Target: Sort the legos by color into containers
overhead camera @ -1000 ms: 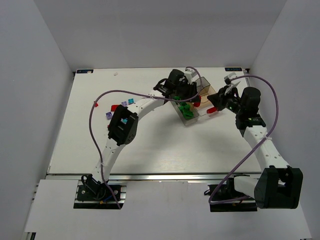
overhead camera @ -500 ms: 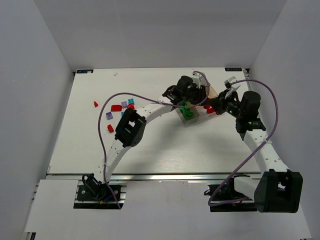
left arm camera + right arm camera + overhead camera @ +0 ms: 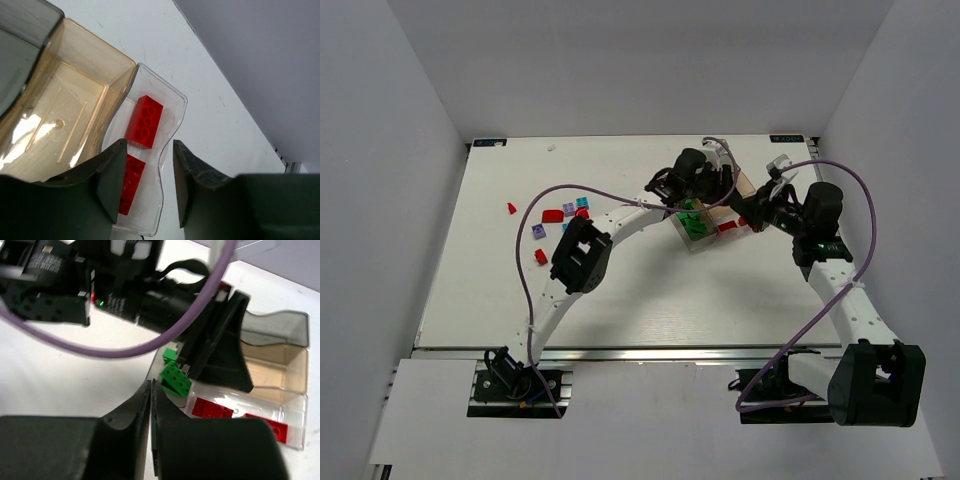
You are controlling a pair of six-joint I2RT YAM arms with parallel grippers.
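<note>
From above, the tray [image 3: 695, 244] sits right of centre toward the far edge, and the unsorted legos [image 3: 560, 213] lie well apart to its left. In the left wrist view, the left gripper [image 3: 148, 165] stands parted and empty above two red bricks [image 3: 144, 121] grouped by colour in one clear compartment [image 3: 183, 102]. In the right wrist view, the right gripper [image 3: 151, 405] is pinched together, holding nothing, near the green bricks [image 3: 175, 378], probably keeping aside.

Red legos [image 3: 144, 121], green legos [image 3: 175, 379], brownish clear tray [image 3: 75, 115].
</note>
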